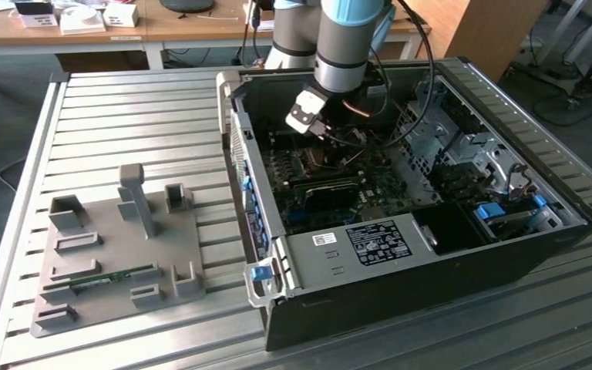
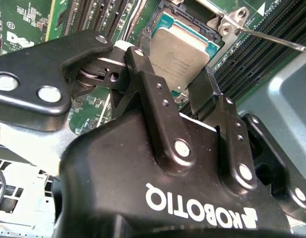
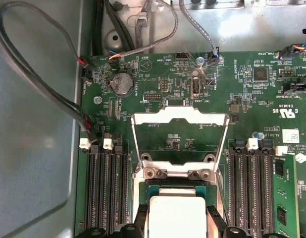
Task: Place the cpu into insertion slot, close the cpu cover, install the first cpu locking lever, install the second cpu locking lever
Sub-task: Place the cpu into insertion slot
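One step, the first, is running: inside the computer case (image 1: 409, 293), between the memory slots (image 3: 106, 193), the cpu cover (image 3: 180, 117) is lying folded back, leaving the insertion slot (image 3: 178, 183) open. The gripper (image 2: 173, 69) is pinching the cpu (image 2: 180, 47) by opposite edges at the slot; seating likely requires square alignment, with little side clearance.

Print I log by place, not verbatim | white upside-down lettering on gripper (image 2: 170, 67) housing | faint etching on the cpu (image 2: 180, 47) lid | white silkscreen codes across motherboard (image 3: 252, 99) | dark printed label (image 1: 378, 240) on computer case (image 1: 430, 297) plate, exterior view, 5 o'clock from arm (image 1: 342, 46)
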Controlling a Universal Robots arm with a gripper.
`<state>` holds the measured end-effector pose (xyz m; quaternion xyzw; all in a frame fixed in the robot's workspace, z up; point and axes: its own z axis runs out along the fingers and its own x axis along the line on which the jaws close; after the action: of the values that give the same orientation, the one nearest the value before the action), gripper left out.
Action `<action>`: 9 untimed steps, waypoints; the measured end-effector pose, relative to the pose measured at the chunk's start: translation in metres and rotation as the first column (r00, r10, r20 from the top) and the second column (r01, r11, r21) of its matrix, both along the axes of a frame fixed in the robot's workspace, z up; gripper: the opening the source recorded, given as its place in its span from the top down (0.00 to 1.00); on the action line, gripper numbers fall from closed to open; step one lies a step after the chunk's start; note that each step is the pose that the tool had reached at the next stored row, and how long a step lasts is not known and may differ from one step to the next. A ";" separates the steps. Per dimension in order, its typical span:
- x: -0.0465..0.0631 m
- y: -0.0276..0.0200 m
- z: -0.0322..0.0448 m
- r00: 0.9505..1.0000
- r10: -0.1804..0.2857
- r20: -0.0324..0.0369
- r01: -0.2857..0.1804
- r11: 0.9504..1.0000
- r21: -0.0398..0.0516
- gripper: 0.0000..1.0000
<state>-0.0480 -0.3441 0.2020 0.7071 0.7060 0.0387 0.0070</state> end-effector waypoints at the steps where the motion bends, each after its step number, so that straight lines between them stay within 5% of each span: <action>1: 0.000 0.0000 -0.0002 1.000 0.001 0.000 -0.001 1.000 0.000 0.46; 9: -0.001 0.0001 -0.0034 1.000 0.004 0.000 -0.004 1.000 0.000 0.46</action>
<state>-0.0489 -0.3440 0.1986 0.7057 0.7074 0.0388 0.0069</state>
